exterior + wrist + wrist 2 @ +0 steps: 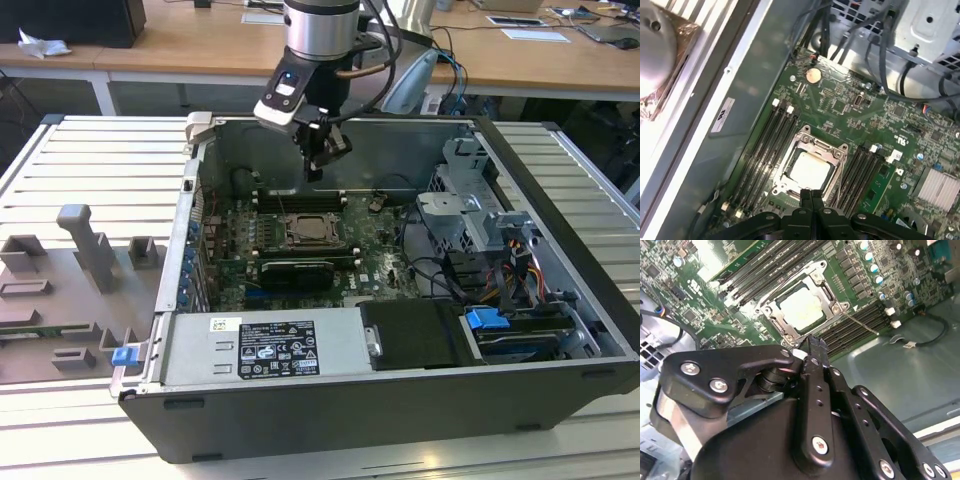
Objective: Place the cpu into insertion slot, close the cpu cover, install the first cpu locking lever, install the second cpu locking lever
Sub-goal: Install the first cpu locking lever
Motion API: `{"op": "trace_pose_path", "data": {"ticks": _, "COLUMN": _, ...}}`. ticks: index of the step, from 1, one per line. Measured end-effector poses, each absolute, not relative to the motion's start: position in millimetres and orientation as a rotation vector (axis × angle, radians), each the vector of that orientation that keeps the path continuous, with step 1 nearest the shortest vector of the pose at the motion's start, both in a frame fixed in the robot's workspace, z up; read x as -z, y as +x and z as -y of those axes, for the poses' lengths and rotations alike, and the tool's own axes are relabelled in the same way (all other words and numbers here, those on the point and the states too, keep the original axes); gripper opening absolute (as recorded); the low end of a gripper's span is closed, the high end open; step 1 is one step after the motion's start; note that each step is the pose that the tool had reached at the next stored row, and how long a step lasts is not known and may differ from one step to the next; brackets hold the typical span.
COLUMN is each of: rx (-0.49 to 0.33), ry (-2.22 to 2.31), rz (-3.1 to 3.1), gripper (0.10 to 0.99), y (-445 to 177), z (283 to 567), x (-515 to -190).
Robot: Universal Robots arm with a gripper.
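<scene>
Claw is pinched together w/ nothing in it and hangs just over the cpu. Cpu lies flat in the insertion slot. Prob. light, stiff, easy to hurt; hold its edges.

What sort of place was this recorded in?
Probably a robotics lab or workshop: an open computer case lies on a slatted metal table, a robot arm hangs over it, and wooden desks stand behind.

Nothing legible on this pass. The black-and-white label on the power supply, near side of the case, carries print too small to read. The same goes for the white sticker on the case wall.
</scene>
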State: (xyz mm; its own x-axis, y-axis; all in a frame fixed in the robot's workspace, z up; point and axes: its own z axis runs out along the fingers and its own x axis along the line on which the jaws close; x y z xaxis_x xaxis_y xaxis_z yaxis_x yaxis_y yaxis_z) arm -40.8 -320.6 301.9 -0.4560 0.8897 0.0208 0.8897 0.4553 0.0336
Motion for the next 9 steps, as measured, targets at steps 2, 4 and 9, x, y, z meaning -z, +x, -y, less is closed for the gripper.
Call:
{"op": "trace_pose_path", "data": {"ticks": 2, "rx": 0.062, "ry": -1.583, "rz": 2.712, "gripper": 0.106, "y": -40.8, "z": 320.6, "x": -301.9}}
{"op": "trace_pose_path", "data": {"ticks": 4, "rx": 0.062, "ry": -1.515, "rz": 2.749, "gripper": 0.106, "y": -40.8, "z": 320.6, "x": -301.9}}
{"op": "trace_pose_path", "data": {"ticks": 9, "rx": 0.062, "ry": -1.326, "rz": 2.842, "gripper": 0.106, "y": -40.8, "z": 320.6, "x": -301.9}}
